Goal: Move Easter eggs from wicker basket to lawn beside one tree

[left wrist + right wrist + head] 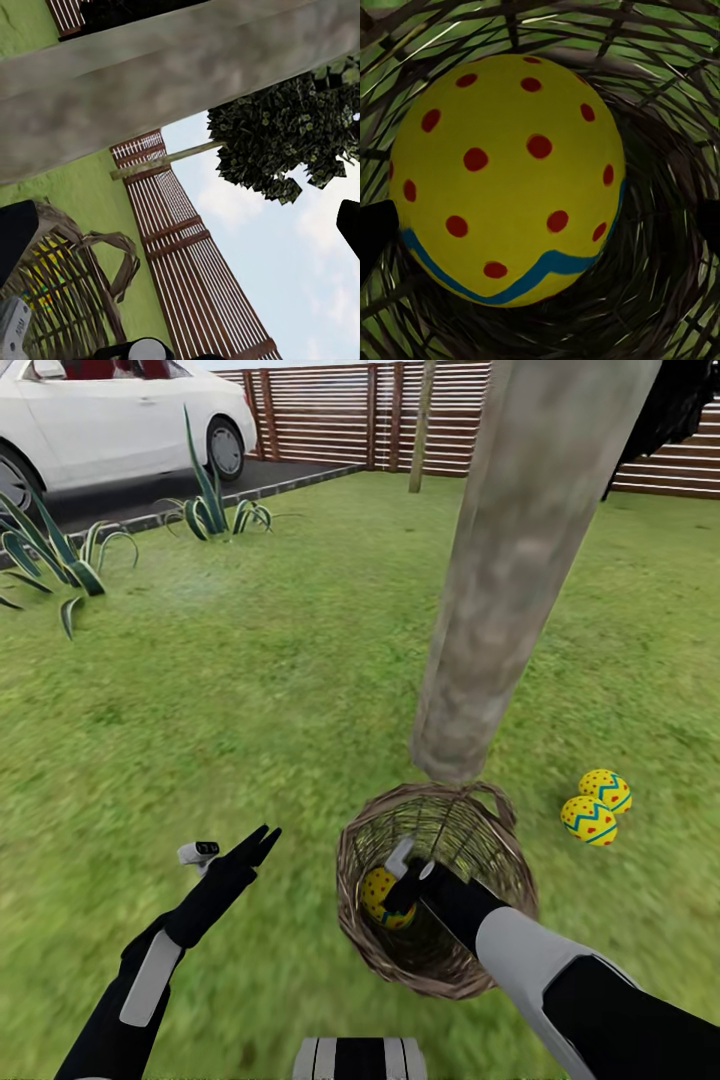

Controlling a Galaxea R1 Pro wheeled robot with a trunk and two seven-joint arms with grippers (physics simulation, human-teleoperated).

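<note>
The wicker basket stands on the lawn right at the foot of the tree. One yellow Easter egg with red dots and a blue zigzag lies inside it. My right gripper reaches into the basket, open, its fingers on either side of that egg. Two more eggs lie together on the grass just right of the trunk. My left gripper hovers open and empty left of the basket, pointing up past the trunk.
A white car stands on the dark driveway at the far left, with spiky plants along its edge. A brown slatted fence closes the back. A thin second trunk rises by the fence. Open grass stretches left of the tree.
</note>
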